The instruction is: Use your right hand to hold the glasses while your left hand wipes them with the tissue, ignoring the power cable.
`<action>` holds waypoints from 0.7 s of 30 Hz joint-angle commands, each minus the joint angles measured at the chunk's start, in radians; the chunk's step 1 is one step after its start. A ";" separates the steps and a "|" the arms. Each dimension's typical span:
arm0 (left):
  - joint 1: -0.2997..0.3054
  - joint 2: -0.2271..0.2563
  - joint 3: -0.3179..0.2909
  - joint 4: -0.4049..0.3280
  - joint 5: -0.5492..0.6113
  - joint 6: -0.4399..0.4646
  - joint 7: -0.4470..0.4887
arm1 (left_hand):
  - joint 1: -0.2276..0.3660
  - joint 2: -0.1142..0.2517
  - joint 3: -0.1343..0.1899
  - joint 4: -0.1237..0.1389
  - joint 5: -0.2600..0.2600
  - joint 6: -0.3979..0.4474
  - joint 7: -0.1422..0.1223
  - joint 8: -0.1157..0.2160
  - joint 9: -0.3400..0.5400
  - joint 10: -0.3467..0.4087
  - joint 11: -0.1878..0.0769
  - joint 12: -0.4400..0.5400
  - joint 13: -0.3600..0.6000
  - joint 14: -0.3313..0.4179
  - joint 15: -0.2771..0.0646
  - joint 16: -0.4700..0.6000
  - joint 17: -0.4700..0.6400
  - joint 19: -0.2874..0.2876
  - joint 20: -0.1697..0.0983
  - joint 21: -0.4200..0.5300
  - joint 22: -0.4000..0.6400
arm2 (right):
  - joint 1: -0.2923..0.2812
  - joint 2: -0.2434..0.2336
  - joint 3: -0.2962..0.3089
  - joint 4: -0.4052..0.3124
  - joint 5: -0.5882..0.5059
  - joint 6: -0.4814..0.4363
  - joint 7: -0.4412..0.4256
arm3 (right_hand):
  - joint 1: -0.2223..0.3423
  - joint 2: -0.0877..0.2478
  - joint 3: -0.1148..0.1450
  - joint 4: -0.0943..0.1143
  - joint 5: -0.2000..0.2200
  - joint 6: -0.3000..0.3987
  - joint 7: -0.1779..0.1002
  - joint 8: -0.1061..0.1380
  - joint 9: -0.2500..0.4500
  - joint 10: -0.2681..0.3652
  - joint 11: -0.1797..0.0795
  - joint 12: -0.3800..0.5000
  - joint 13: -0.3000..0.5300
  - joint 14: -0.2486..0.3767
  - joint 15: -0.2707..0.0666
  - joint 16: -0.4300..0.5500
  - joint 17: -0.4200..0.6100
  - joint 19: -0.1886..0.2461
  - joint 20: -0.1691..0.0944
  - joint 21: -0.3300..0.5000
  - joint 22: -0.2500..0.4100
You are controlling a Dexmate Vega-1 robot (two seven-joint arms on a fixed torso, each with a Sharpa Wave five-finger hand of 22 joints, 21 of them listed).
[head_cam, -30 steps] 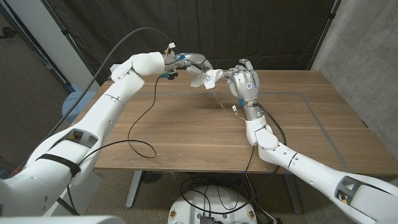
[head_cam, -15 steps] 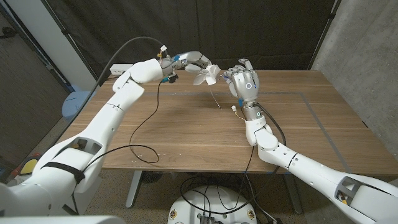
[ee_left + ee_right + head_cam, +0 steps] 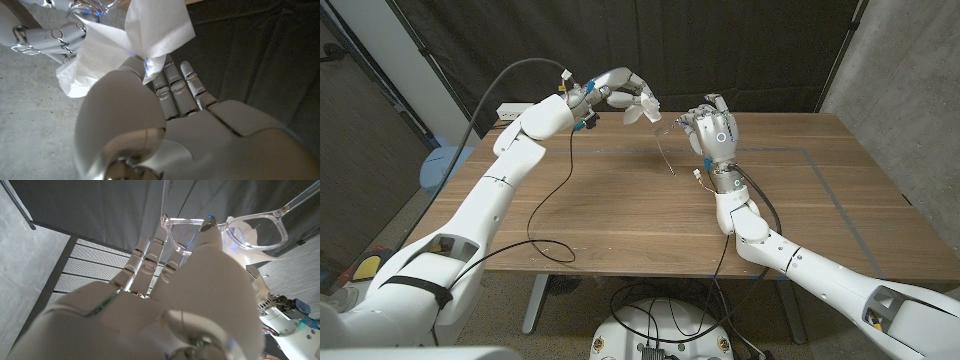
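My right hand [image 3: 713, 130] is raised over the far middle of the wooden table [image 3: 620, 210] and pinches clear-framed glasses [image 3: 672, 128] by the frame, one temple hanging down toward the table. In the right wrist view the glasses [image 3: 225, 230] sit at the fingertips of my right hand [image 3: 175, 305], both lenses showing. My left hand [image 3: 618, 90] is raised to the left of them and grips a white tissue [image 3: 642, 108], a small gap from the glasses. The crumpled tissue [image 3: 135, 35] sticks out beyond the fingers of my left hand [image 3: 160, 125].
A black cable [image 3: 545, 225] trails from my left wrist down across the table's left half and loops near the front edge. A white power strip [image 3: 510, 110] lies at the back left corner. Dark curtains hang behind the table.
My left hand has lifted up and back to the left with the tissue, drawing it off the glasses. My right hand has kept the glasses in place.
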 commanded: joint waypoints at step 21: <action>-0.052 0.208 0.113 -0.227 0.359 0.231 -0.231 | -0.021 0.002 0.014 0.004 0.004 -0.026 0.053 -0.058 0.009 0.084 -0.081 0.011 0.023 -0.006 -0.125 -0.016 -0.033 -0.010 0.016 0.006 0.001 | -0.038 -0.182 0.092 -0.412 0.177 -0.075 0.785 | -0.004 0.025 -0.026 0.007 0.010 0.025 0.033 -0.007 -0.002 0.016 0.003 0.004 0.013 0.013 -0.112 -0.005 0.008 -0.012 -0.117 0.018 0.003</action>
